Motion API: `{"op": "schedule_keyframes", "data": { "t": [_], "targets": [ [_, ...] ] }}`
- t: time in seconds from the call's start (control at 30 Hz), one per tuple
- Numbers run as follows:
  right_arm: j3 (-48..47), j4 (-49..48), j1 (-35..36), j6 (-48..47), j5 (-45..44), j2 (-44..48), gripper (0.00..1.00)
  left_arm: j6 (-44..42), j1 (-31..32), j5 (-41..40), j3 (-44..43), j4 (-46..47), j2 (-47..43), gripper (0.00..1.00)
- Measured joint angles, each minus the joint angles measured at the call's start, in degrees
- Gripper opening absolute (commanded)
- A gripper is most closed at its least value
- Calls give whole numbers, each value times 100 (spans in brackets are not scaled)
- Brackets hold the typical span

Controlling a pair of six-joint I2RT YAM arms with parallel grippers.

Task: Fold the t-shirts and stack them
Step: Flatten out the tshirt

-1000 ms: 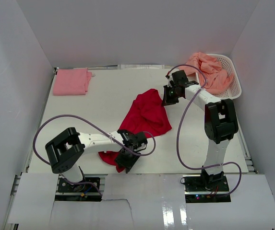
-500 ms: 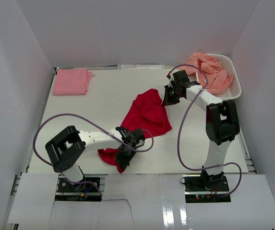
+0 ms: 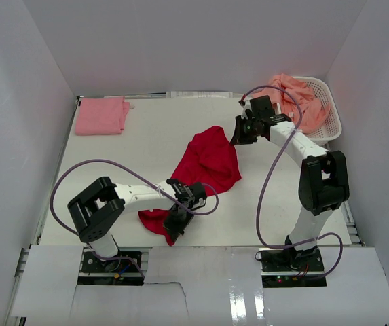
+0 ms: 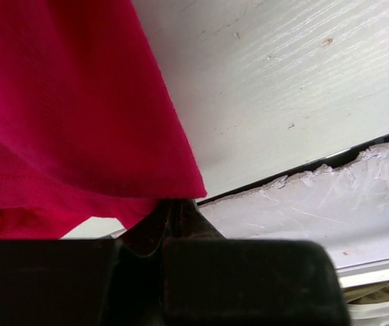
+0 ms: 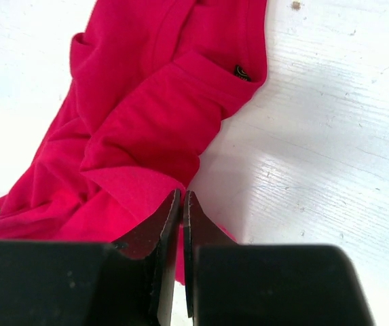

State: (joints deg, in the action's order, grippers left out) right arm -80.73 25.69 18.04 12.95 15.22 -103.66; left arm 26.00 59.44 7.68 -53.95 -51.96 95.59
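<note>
A bright red t-shirt (image 3: 206, 163) lies crumpled and drawn out diagonally across the middle of the table. My left gripper (image 3: 174, 227) is at its near corner, by the table's front edge. In the left wrist view the jaws (image 4: 170, 205) are shut on the red cloth (image 4: 79, 102). My right gripper (image 3: 237, 135) holds the far corner. In the right wrist view its fingers (image 5: 182, 198) pinch a fold of the red t-shirt (image 5: 146, 122). A light pink t-shirt (image 3: 101, 115) lies folded at the far left. Salmon-orange t-shirts (image 3: 292, 95) are heaped in the basket.
A white latticed basket (image 3: 331, 121) stands at the far right corner. White walls close in the table (image 3: 146, 146) on three sides. The table's front edge (image 4: 316, 161) runs just beside my left gripper. Purple cables loop off both arms.
My left gripper has closed on the red t-shirt's near corner. The right arm has swung its elbow to the right, still holding the far corner.
</note>
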Motion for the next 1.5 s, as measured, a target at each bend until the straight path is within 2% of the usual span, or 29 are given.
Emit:
{"op": "schedule_keyframes", "data": {
  "t": [0.2,0.33,0.53,0.67,0.77,0.9,1.03,1.23,1.5],
  "targets": [
    [-50,85,-22,4,4,129,8,101,37,-651,-179,-175,-2,0],
    [-295,304,-63,9,0,146,8,155,17,-990,-697,-389,-109,0],
    [-824,664,-192,13,-116,551,8,173,-278,-896,-2208,-828,-656,0],
    [-1620,1054,-369,-2,-308,820,8,-22,-977,-667,-3659,-1311,-1025,0],
    [-2063,1174,-457,-28,-555,1137,8,-140,-1611,-824,-4277,-1523,-1316,0],
    [-2116,1357,-463,-35,-887,1921,8,-153,-2371,-992,-4356,-1794,-1709,0],
    [-1963,1375,-448,-9,-1038,2804,8,-85,-2855,-1309,-4124,-1720,-2022,0],
    [-1451,1067,-448,105,-1005,4197,8,44,-2927,-1641,-3740,-1143,-2826,0],
    [-1038,573,-448,157,-520,5250,8,-295,-2927,-1799,-3178,205,-4500,0]
  ]
}}
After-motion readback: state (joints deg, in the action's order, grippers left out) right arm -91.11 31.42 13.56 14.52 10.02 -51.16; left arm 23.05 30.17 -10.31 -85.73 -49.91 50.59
